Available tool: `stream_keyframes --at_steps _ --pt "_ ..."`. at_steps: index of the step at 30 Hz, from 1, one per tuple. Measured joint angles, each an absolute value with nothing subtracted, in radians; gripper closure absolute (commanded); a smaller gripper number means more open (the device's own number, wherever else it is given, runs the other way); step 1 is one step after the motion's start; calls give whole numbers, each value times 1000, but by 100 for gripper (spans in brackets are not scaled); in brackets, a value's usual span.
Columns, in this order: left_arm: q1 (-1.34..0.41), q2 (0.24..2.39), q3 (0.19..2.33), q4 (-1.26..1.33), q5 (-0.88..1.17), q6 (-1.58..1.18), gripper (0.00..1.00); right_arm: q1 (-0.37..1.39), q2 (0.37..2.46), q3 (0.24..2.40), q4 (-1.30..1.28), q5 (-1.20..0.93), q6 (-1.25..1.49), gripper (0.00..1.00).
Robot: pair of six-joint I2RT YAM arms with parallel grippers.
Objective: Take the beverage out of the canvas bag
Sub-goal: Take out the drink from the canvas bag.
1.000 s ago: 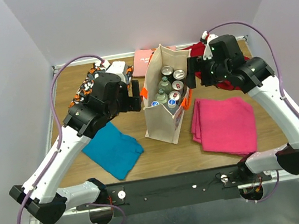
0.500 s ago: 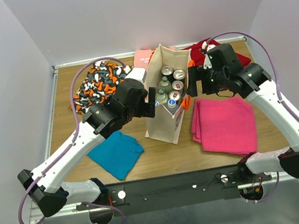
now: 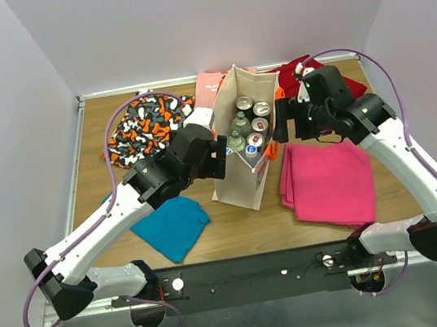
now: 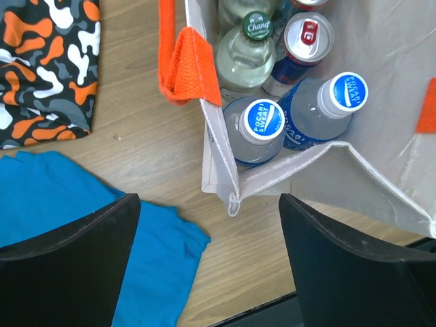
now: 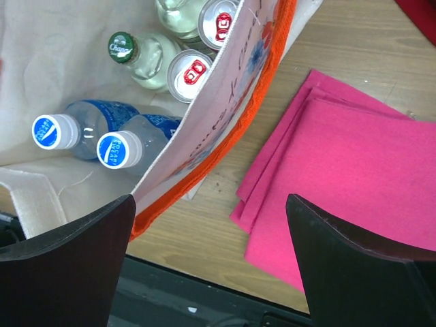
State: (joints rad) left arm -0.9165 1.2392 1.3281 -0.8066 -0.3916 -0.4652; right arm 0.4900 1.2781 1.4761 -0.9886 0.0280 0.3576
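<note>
The beige canvas bag (image 3: 241,186) stands upright at the table's middle, its mouth open. It holds several cans and bottles. In the left wrist view I see two blue-capped Pocari Sweat bottles (image 4: 263,120), a green-capped bottle (image 4: 257,26), a can (image 4: 308,34) and an orange handle (image 4: 188,65). My left gripper (image 3: 218,149) is open and empty, just left of the bag's near corner (image 4: 210,204). My right gripper (image 3: 280,121) is open and empty, over the bag's right rim (image 5: 211,204). The right wrist view shows the same bottles (image 5: 116,150) and cans (image 5: 191,70).
A folded pink cloth (image 3: 328,180) lies right of the bag (image 5: 354,177). A blue cloth (image 3: 170,224) lies at the front left (image 4: 82,211). A camouflage cloth (image 3: 143,125) is at the back left, a red cloth (image 3: 304,72) at the back right.
My left arm has swung right and brought its open gripper up to the bag's left side. My right gripper has dropped slightly toward the bag's right rim.
</note>
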Motion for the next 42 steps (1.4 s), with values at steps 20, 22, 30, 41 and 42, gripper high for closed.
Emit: stream_keyframes --at_steps 20,22,30,41,42 --pt "-917 1336 1466 -719 -490 -465 3 695 1299 1516 -991 176 511 0" --pt "-917 1339 1444 -715 -490 -465 5 713 1299 1515 -991 193 525 0" --pt "-919 1305 1335 -697 -472 -465 7 746 1303 1511 -1000 221 550 0" --pt "-926 1176 1234 -673 -380 -445 8 817 1322 1462 -1016 227 579 0" --pt "-926 1169 1234 -673 -373 -440 9 825 1322 1462 -1016 227 581 0"
